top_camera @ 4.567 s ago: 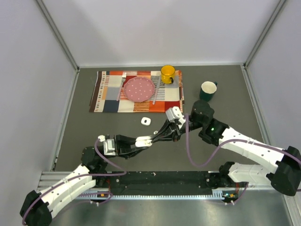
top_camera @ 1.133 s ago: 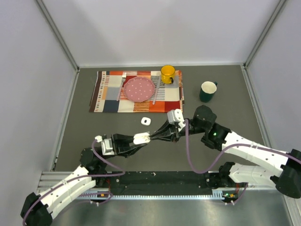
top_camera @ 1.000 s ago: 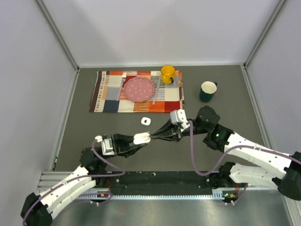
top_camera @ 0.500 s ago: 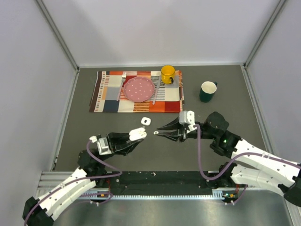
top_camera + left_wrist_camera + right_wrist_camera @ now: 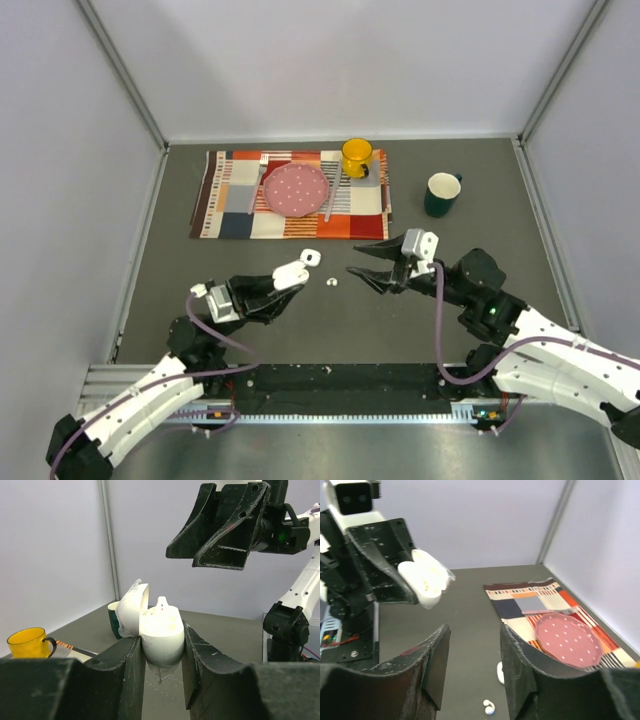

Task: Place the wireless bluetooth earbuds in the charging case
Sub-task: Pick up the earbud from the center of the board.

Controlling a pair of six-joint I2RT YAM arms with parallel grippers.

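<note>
Top view: near the bench's (image 5: 480,200) near edge, the left gripper (image 5: 288,276) clamps an open case (image 5: 293,269); the right gripper (image 5: 353,257) hangs spread and empty, with a loose earbud (image 5: 331,283) on the bench between them. Left wrist: an earbud (image 5: 161,602) pokes from the case. Right wrist: parted fingers (image 5: 437,670) frame the loose earbud.

Two white charging cases: the open case (image 5: 291,272) and a second case (image 5: 311,257) on the desk (image 5: 480,270). Two earbuds show: a loose earbud (image 5: 331,282) and a seated earbud (image 5: 161,601) in the open case. Two mugs: a yellow mug (image 5: 357,156) and a green mug (image 5: 441,192). One pink plate (image 5: 296,188), one placemat (image 5: 230,205), perhaps two pieces of cutlery.
</note>
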